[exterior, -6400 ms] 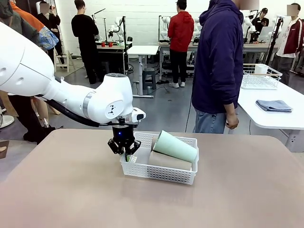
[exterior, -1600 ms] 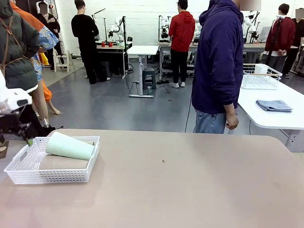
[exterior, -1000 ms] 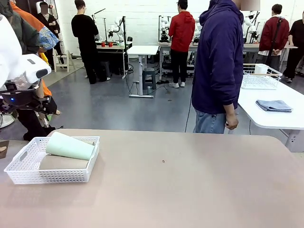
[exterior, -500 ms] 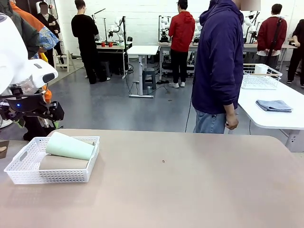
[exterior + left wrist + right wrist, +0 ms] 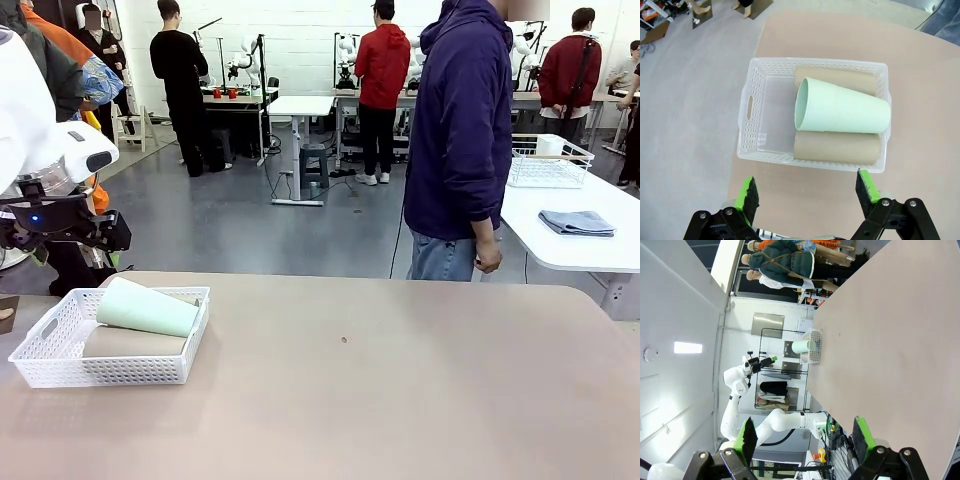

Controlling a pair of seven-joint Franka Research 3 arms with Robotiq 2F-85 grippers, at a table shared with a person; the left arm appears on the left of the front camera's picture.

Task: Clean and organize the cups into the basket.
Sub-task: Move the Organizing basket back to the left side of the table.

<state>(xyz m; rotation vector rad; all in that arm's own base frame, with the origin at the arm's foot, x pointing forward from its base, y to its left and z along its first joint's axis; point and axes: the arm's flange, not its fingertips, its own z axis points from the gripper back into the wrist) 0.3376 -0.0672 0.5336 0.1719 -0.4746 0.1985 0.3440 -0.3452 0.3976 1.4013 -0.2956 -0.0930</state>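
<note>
As the left gripper hangs above the table with its green pads spread wide and nothing between them, the basket lies below it, a little beyond the fingertips. In the basket the mint cup lies on its side on top of two brown cups, its mouth toward the empty part of the basket. In the front view the basket sits at the left edge of the table, and the left gripper is above and behind it. The right gripper is also spread open, holding nothing, over bare table. To the right of the basket the tabletop is free. At the far side a person stands. Beyond, a wire basket and a folded cloth lie on another table.
</note>
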